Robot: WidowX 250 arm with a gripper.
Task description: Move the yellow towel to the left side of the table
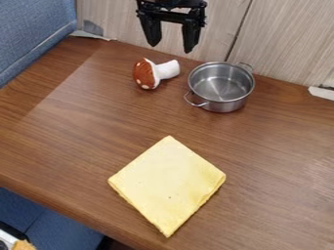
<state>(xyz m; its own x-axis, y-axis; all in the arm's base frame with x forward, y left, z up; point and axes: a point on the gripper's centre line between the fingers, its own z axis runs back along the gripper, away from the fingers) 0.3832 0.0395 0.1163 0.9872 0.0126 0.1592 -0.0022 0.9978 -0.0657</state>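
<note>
At the top of the camera view hangs the black gripper [172, 43], open, its two fingers apart and pointing down with nothing between them. It is above the back of the table, well away from the towel. The yellow towel [168, 183] lies flat as a folded diamond on the wooden table [58, 141], near the front edge and around the middle of the view.
A steel pot [221, 87] with two handles stands at the back, right of centre. Left of it, a toy mushroom [150, 74] with a red-brown cap lies on its side. A wood-grain panel [281, 44] borders the back, and a blue padded surface [32, 34] the upper left.
</note>
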